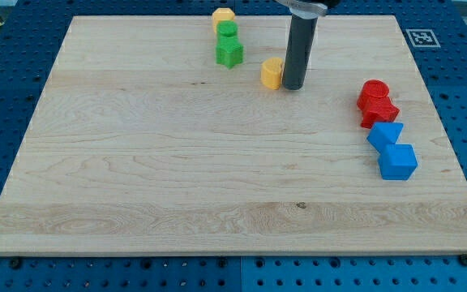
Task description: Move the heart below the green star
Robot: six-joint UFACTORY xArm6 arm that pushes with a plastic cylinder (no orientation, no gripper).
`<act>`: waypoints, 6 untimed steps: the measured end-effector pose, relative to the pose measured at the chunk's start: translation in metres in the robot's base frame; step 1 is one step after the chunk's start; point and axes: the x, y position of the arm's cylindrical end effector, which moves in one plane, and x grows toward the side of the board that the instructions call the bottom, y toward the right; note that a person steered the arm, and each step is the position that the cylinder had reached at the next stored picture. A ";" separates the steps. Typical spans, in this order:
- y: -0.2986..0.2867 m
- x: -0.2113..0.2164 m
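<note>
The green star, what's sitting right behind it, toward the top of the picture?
Behind the green star sits another green block, apparently touching it, then a yellow block. The star covers the green block's lower part, so its shape is unclear.

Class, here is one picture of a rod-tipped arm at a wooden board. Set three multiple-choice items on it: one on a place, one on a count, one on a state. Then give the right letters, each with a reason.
1. Where is my tip relative to the yellow heart?
A. right against its right side in the view
B. far below it
C. at the board's left edge

2. How many blue blocks are on the board?
A. none
B. two
C. four

3. Where does the heart stand relative to the green star?
A. directly below it
B. to its right and slightly lower
C. stacked on it

Answers:
1 A, rod end and heart meet.
2 B, the blue blocks sit together at the right.
3 B, the heart lies right of the star.
</note>
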 end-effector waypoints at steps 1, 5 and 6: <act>-0.001 -0.003; -0.066 -0.009; -0.066 -0.009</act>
